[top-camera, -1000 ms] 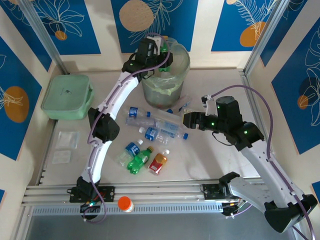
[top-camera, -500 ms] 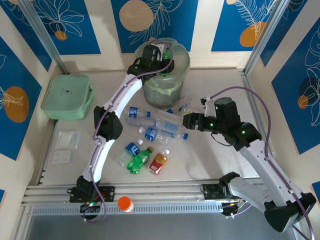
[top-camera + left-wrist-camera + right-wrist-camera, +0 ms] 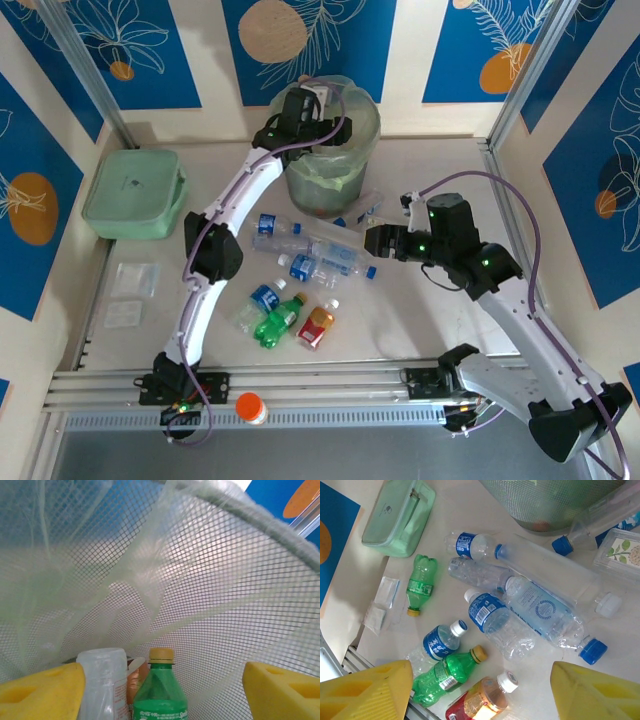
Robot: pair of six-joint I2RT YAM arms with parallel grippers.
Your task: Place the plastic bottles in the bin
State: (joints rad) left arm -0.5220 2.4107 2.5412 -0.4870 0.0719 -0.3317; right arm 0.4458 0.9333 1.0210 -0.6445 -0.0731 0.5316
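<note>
My left gripper hangs inside the mouth of the bin, its yellow fingers spread wide and open. Between them, touching neither, stands a green bottle with a yellow cap, against the bin's mesh wall. A clear bottle stands by the left finger. My right gripper hovers open above the bottles on the table: a blue-labelled one, a large clear one, a green one and a red-labelled one.
A mint-green lidded box lies at the left. Two clear sachets lie in front of it. An orange-capped jar sits on the front rail. A small clear box and a blue-capped bottle lie by the bin's foot.
My left gripper has moved down in the bin's mouth, and the green bottle it carried now sits loose between its fingers. The right arm has barely moved.
</note>
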